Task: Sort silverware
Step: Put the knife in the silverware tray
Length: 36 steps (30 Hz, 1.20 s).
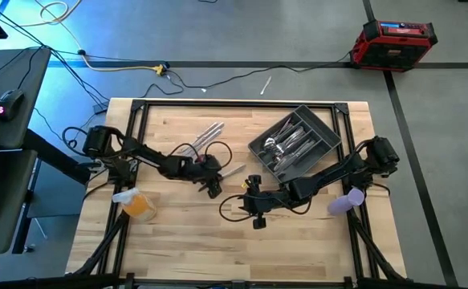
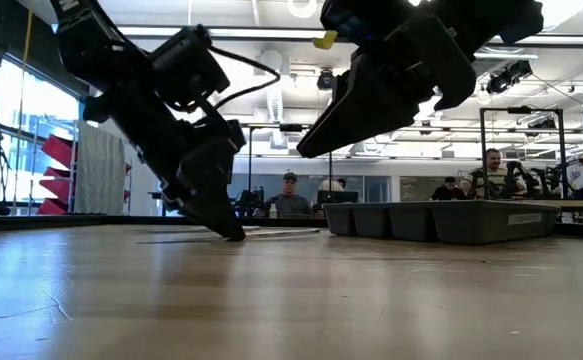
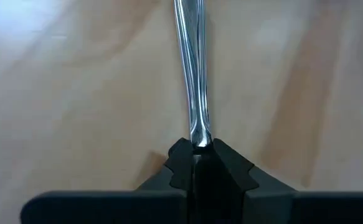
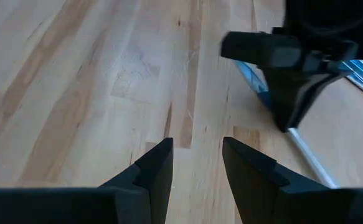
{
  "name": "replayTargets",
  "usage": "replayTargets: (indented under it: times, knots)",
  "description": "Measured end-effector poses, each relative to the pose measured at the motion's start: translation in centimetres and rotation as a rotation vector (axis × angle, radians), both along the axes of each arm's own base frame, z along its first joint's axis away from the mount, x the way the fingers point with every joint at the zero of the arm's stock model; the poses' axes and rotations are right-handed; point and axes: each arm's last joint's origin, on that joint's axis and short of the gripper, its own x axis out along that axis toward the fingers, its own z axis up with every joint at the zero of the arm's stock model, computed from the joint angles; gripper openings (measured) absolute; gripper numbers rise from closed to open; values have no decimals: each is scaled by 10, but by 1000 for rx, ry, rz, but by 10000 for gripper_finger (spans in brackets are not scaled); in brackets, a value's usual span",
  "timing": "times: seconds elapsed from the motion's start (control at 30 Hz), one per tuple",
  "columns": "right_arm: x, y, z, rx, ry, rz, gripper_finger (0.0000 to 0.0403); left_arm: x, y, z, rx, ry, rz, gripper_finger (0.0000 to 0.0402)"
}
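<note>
Two arms point(image 1: 137, 152), one tray point(image 1: 330, 132), two cups point(image 1: 137, 203).

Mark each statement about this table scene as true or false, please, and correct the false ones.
1. The left tool is shut on a utensil. True.
2. The right tool holds a spoon. False: it is open and empty, above bare wood.
3. The tray already holds some silverware. True.
4. The tray is near the left arm's base. False: it lies on the right side of the table.
5. Some loose silverware lies on the table outside the tray. True.
</note>
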Motion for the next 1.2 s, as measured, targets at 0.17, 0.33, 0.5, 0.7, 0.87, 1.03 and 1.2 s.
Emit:
replayTargets:
  times: [0.17,0.33,0.5,0.7,0.87,1.03,1.2]
  knots:
    - [-1,0,-1,-4,15,-1,128,9,-19,8,-103,-29,-125,5]
    - [2,-5,-11,13,47,-23,128,9,-35,11,-120,-35,-173,6]
    - [15,-19,-36,76,77,-11,130,8,-45,11,-103,-39,-177,3]
    - [26,-36,-52,131,75,-11,155,7,-49,11,-79,-41,-182,2]
    - [31,-52,-59,179,75,-8,176,7,-49,11,-62,-40,-181,1]
    - [39,-56,-73,221,25,22,172,7,-49,12,-56,-42,-178,0]
    - [45,-54,-82,244,-19,25,157,7,-48,12,-45,-44,-168,0]
